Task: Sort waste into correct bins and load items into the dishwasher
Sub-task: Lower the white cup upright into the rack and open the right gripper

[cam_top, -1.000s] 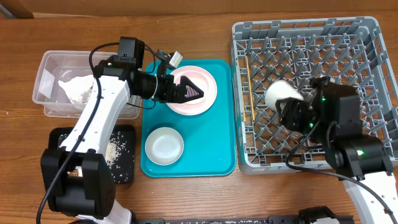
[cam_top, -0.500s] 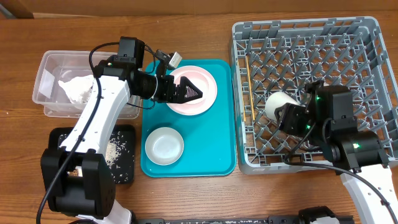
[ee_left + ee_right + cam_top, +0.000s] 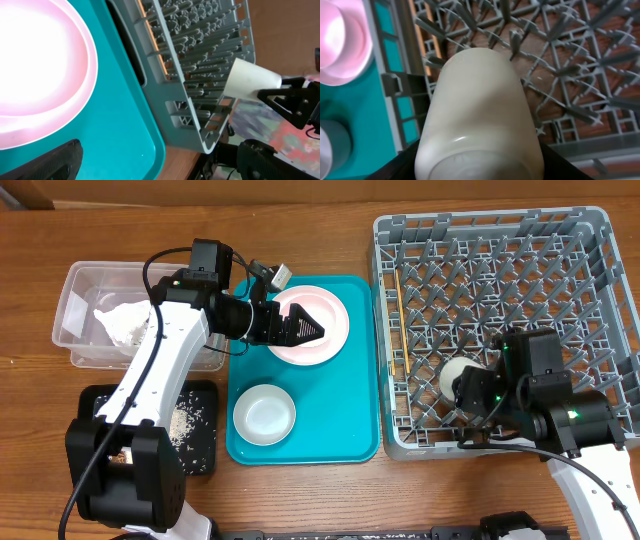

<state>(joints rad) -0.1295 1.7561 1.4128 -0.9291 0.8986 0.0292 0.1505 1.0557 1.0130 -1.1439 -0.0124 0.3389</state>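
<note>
The step in hand is loading the dishwasher. The right gripper [image 3: 476, 387] is clamped on the small cream cup [image 3: 456, 375], holding it low over the near-left part of the large square grey plastic dish rack [image 3: 590, 240]. The left gripper [image 3: 310, 329] hangs over the pale pink round plate [image 3: 328, 308] on the teal serving tray [image 3: 355, 415]. Its fingers are spread with nothing between them. A white bowl [image 3: 265, 415] sits nearer on the same tray.

The next move probably calls for easing the cup down between the upright pegs so that it seats without tipping, and only then letting go. The plate and bowl are yet to be loaded.

From overhead the cup is half hidden under the right arm. The right wrist view shows it filling the grasp, base toward the camera, with a peg just beside its far end. Whether it touches the lattice I cannot tell. The left wrist view gives the cup side-on, raised above the pegs, and shows the thin wooden stick [image 3: 152, 42] lying along the rack's left edge. Only the overhead view shows the clear rectangular plastic tub [image 3: 75, 280] holding the crumpled white paper napkin [image 3: 120, 320]. It alone also shows the black rectangular tray [image 3: 200, 395] with loose white rice [image 3: 185, 422].
</note>
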